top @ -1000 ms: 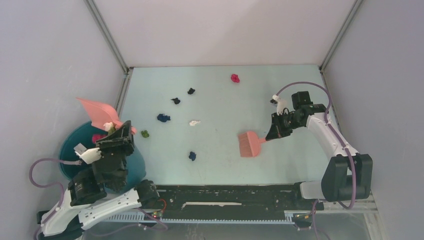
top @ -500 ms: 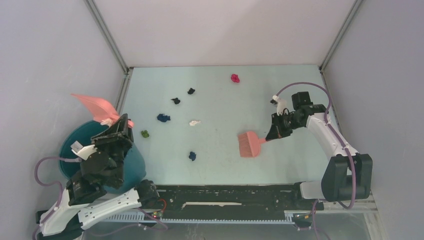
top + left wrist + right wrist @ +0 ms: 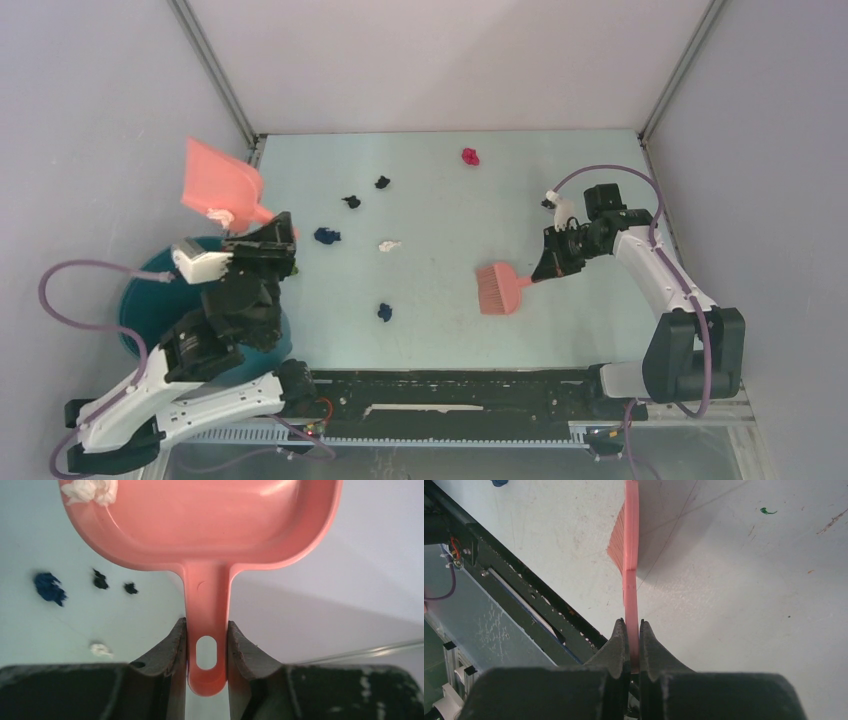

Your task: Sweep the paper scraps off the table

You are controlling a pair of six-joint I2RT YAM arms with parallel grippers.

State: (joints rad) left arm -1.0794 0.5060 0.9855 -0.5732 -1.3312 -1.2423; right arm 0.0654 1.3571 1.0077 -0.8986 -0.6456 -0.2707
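Two tools are gripped, one per arm. The left gripper (image 3: 207, 626) is clamped on the dustpan (image 3: 200, 525) handle, with a jaw on each side of the hang-hole. The pan is raised beside the left wall (image 3: 100, 150), past the table (image 3: 600, 180) edge. One white wad (image 3: 90, 490) sits in the pan's corner. A bucket (image 3: 150, 300) stands under that arm, off the table's left side.

The right gripper (image 3: 633, 626) is pressed together on the brush (image 3: 628, 535) handle. The bristles face the left arm and seem to touch the table, though contact is unclear.

Seven scraps lie on the table, between the arms:
- a white scrap (image 3: 389, 245) and a blue scrap (image 3: 385, 311), nearest the brush but well apart from it
- another blue one (image 3: 326, 235), near the left gripper
- a green one, partly hidden by that gripper
- two black ones (image 3: 351, 201) (image 3: 382, 182), farther back
- a magenta scrap (image 3: 470, 156), near the back wall (image 3: 450, 60)

Bare surface separates the brush from the white scrap. The right wall (image 3: 760, 200) stands close behind the right arm.
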